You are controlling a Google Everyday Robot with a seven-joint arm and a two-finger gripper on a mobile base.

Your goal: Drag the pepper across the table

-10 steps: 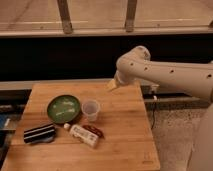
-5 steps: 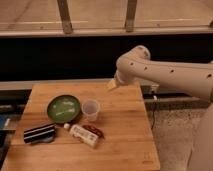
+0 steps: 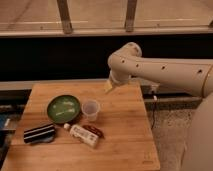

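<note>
The pepper (image 3: 94,131) is small, dark red-brown and glossy. It lies on the wooden table (image 3: 125,135) just right of a white bottle (image 3: 82,135) and below a clear plastic cup (image 3: 90,109). My gripper (image 3: 109,86) hangs from the white arm above the table's far edge, up and to the right of the cup, well away from the pepper.
A green plate (image 3: 63,108) sits left of the cup. A dark striped object (image 3: 39,133) lies at the front left. The table's right edge drops to a speckled floor (image 3: 170,130). A dark wall and railing run behind the table.
</note>
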